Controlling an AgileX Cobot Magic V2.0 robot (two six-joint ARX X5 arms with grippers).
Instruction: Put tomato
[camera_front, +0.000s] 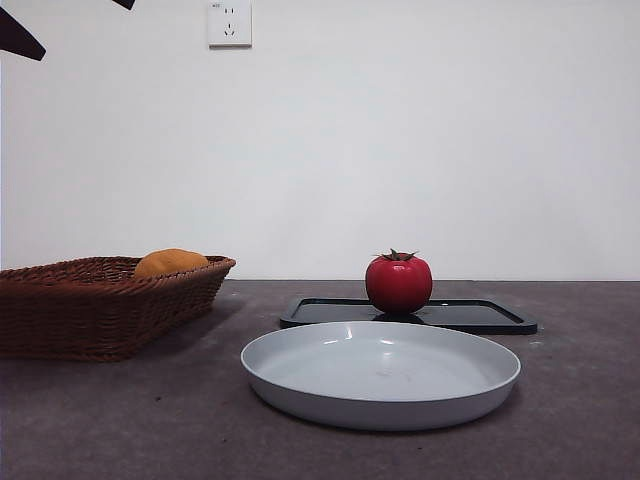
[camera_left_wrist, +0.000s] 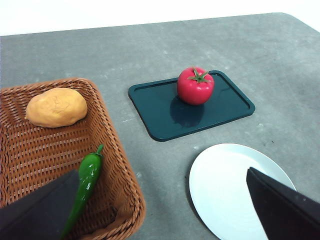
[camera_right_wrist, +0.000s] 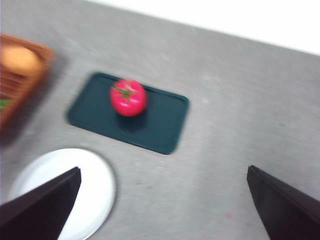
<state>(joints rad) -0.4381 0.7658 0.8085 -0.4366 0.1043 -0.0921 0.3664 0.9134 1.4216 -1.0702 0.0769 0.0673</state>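
The glossy red tomato (camera_front: 398, 283) with its green stem stands on a flat black tray (camera_front: 500, 318) behind the plate. The left wrist view shows the tomato (camera_left_wrist: 195, 85) on the tray (camera_left_wrist: 220, 110), well away from my left gripper (camera_left_wrist: 162, 172), which hangs open and empty high over the table. The right wrist view is blurred. There the tomato (camera_right_wrist: 128, 97) sits on the tray (camera_right_wrist: 160, 125), far from my right gripper (camera_right_wrist: 164, 169), also open and empty. In the front view only a black arm tip (camera_front: 20, 38) shows at the top left corner.
A shallow pale grey plate (camera_front: 380, 372) (camera_left_wrist: 235, 190) (camera_right_wrist: 90, 190) lies in front of the tray. A brown wicker basket (camera_front: 100, 305) (camera_left_wrist: 30, 160) at the left holds a matte orange fruit (camera_front: 170, 262) (camera_left_wrist: 56, 107) and a green pepper (camera_left_wrist: 86, 182).
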